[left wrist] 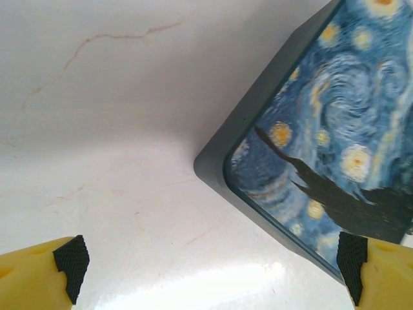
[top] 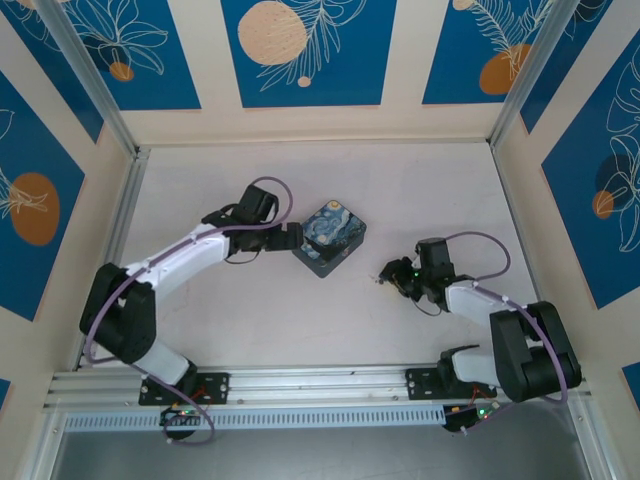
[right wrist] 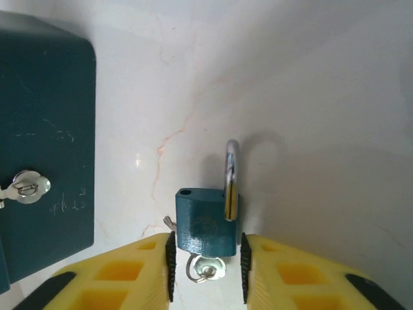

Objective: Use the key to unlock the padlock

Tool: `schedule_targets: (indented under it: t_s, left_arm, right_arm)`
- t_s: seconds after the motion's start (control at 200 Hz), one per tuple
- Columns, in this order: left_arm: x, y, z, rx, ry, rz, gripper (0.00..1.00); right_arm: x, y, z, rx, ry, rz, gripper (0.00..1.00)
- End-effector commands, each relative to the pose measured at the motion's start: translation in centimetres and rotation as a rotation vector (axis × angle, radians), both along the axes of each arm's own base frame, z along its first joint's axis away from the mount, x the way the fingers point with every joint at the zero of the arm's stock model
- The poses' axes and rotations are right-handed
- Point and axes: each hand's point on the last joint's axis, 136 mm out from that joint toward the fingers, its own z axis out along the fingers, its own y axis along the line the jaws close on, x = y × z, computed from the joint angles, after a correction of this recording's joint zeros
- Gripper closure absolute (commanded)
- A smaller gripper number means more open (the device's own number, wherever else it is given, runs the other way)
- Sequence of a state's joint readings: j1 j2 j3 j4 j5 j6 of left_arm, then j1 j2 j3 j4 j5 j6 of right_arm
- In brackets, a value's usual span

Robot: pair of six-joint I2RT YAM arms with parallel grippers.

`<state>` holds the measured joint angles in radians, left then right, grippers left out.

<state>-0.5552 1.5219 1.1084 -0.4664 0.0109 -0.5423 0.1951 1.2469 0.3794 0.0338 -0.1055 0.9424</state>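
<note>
Padlock (right wrist: 205, 223) points shackle-first away from right gripper (right wrist: 206, 257), key (right wrist: 208, 267) nearest.

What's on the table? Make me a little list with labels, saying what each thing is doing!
padlock: teal, lying on the table
shackle: free end out of its hole
key: stuck in the padlock's bottom
box: blue-and-yellow swirls, between the arms
right gripper: jaws either side of the padlock; grip unclear
left gripper: wide open at the box's corner
</note>
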Motion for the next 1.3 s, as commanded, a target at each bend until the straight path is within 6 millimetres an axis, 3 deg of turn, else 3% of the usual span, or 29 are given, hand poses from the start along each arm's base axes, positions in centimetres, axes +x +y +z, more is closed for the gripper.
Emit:
schedule_targets:
  t_s: [0.0,0.16,0.25,0.42,0.54,0.61,0.675,0.76,0.88,1.055,1.295]
  left_arm:
    - [-0.5,1.3,2.6,0.009,-0.044,0.01,0.0]
    - [-1.3,3.4,4.8,0.009,-0.112,0.06,0.0]
    - [-1.5,5.4,6.2,0.041,-0.175,0.112,0.0]
    - [-1.5,9.8,9.2,0.164,-0.382,0.205,0.0]
    - [-1.4,12.4,11.1,0.268,-0.528,0.243,0.0]
    - [-1.3,13.8,11.5,0.348,-0.595,0.275,0.0]
    - [-1.2,15.1,11.6,0.414,-0.642,0.303,0.0]
    - [-0.9,16.5,11.2,0.455,-0.692,0.351,0.0]
    - [-0.1,18.6,9.8,0.461,-0.732,0.397,0.0]
    - [1.3,22.4,6.2,0.435,-0.704,0.489,0.0]
    - [3.5,23.5,0.8,0.469,-0.662,0.456,0.0]
  right_arm:
    - [-2.0,-1.0,-0.4,-0.002,0.084,-0.032,0.59]
    - [-2.5,-1.8,1.4,-0.017,0.079,-0.067,0.32]
    - [-1.9,-2.5,3.9,-0.057,0.006,-0.08,0.12]
    - [0.0,-5.5,8.8,-0.229,-0.112,-0.136,0.08]
    - [1.9,-8.9,11.7,-0.419,-0.185,-0.23,0.07]
    - [3.2,-11.2,13.3,-0.529,-0.266,-0.322,0.0]
    - [4.2,-13.1,14.2,-0.624,-0.343,-0.402,0.0]
    - [6.0,-13.8,15.2,-0.749,-0.468,-0.357,0.0]
    - [7.9,-14.0,14.7,-0.852,-0.509,-0.289,0.01]
    - [10.2,-13.6,11.6,-0.927,-0.525,-0.192,0.01]
    - [11.4,-12.1,8.4,-0.874,-0.626,-0.104,0.0]
